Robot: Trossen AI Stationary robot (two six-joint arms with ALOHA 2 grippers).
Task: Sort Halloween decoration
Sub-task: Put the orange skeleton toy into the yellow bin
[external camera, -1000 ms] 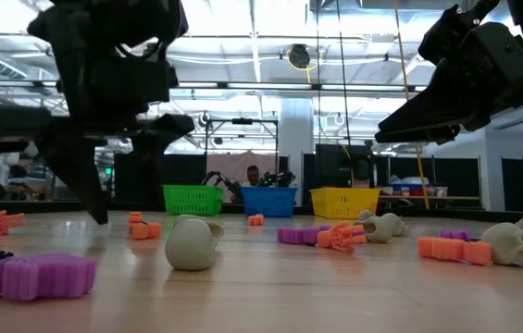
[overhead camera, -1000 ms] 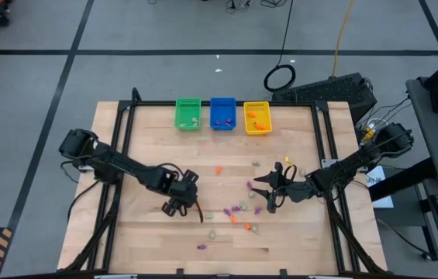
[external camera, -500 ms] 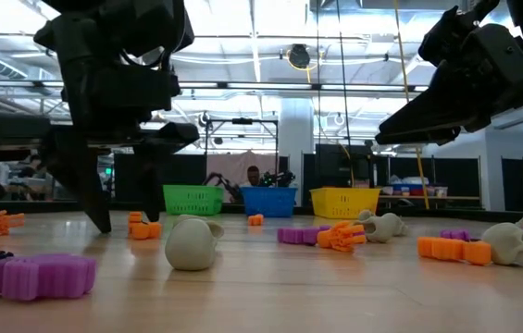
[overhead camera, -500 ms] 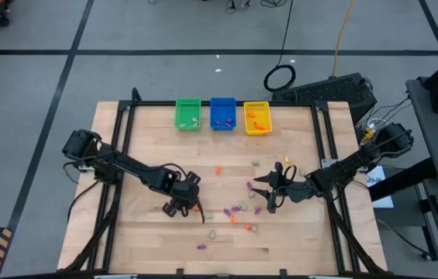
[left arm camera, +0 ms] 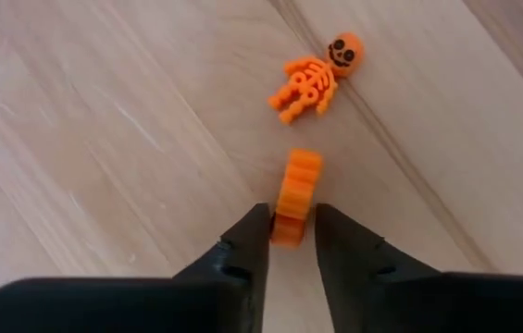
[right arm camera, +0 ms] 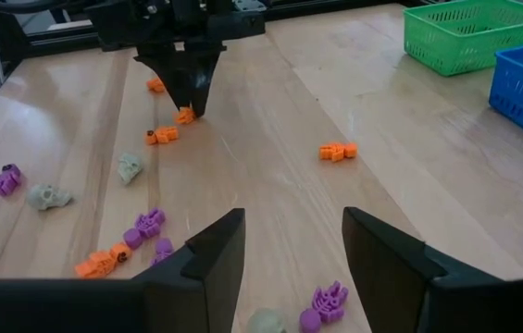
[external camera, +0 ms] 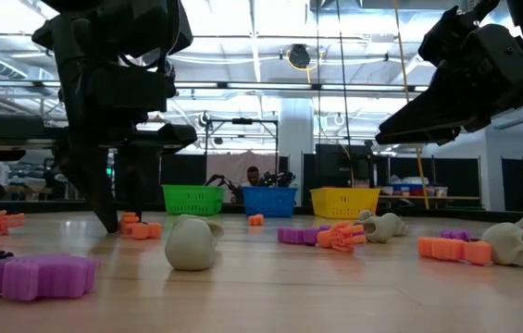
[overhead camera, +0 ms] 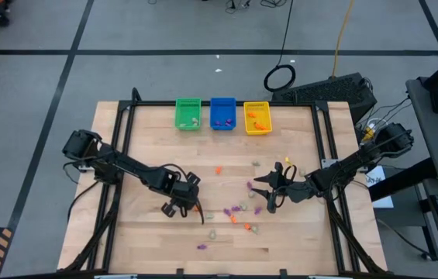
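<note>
Halloween decoration trinkets in orange, purple and pale beige lie scattered over the wooden table [overhead camera: 149, 139]. My left gripper [overhead camera: 194, 208] points steeply down at the table's middle left, shut on a small flat orange trinket [left arm camera: 296, 180]. An orange skeleton figure [left arm camera: 315, 76] lies flat just beyond it. My right gripper [overhead camera: 269, 194] hangs open above the table right of the middle, over purple pieces [right arm camera: 150, 222], with nothing between its fingers [right arm camera: 215, 250]. My left gripper pinches the orange trinket between its two fingers, on the two flat faces at the end nearest the wrist [left arm camera: 288, 220]. The fingers [left arm camera: 250, 233] come from above, slanting down. The trinket stands on its edge, its lower edge [external camera: 138, 231] on the table.
A green bin [overhead camera: 188, 114], a blue bin [overhead camera: 222, 114] and a yellow bin [overhead camera: 256, 118] stand in a row at the table's far edge, each with a few pieces inside. Beige skulls [external camera: 192, 245] and purple pieces [external camera: 30, 276] lie near the front edge.
My left gripper has stayed in place and its fingers have shut from a wide gap onto the orange trinket. The right arm has kept still.
</note>
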